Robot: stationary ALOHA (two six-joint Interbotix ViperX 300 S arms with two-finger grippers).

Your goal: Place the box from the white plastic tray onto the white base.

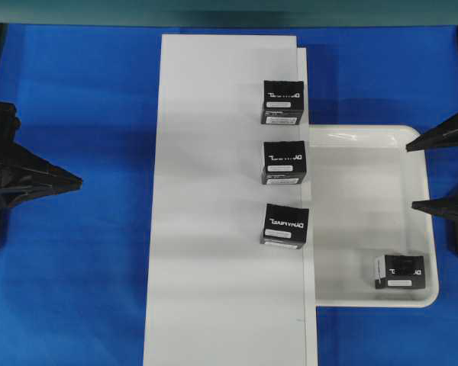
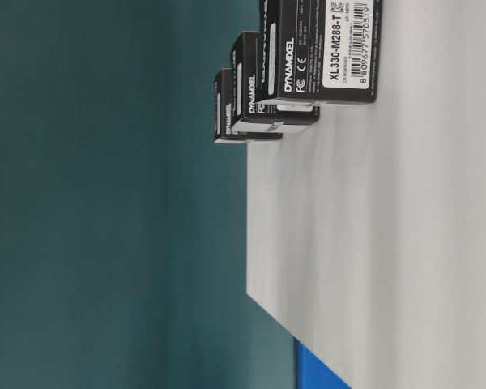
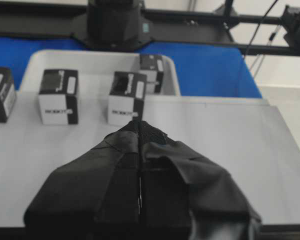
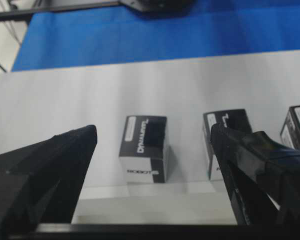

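In tray corner, box point(image 1: 399, 272), right end effector point(image 1: 409, 175) apart

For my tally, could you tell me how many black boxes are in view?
4: three in a column on the white base at; one in the white plastic tray's corner.

Bright, even overhead light; glare on tray rim point(image 1: 343, 136); soft shadows; wrist views' foreground blurred.
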